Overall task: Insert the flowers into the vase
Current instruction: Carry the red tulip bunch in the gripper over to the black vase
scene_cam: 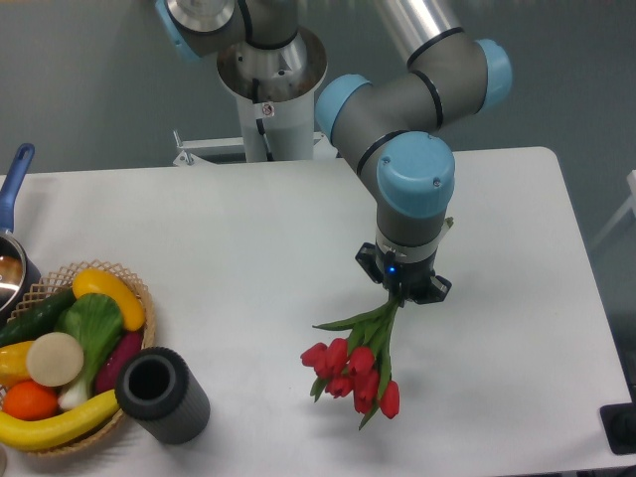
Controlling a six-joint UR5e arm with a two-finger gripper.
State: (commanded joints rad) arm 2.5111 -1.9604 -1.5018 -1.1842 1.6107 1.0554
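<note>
Because the flowers [356,370] look light, with soft buds and bendy stems, the stem end seems the right hold, and the gripper [401,288] is closed on it there, buds hanging over the table [248,229], well right of the vase [162,395].

One fixed camera is watching me from high in front, looking down across the white rectangular counter [248,229] toward my grey pedestal base [270,79], sitting fairly near, cropping my upper arm.
</note>
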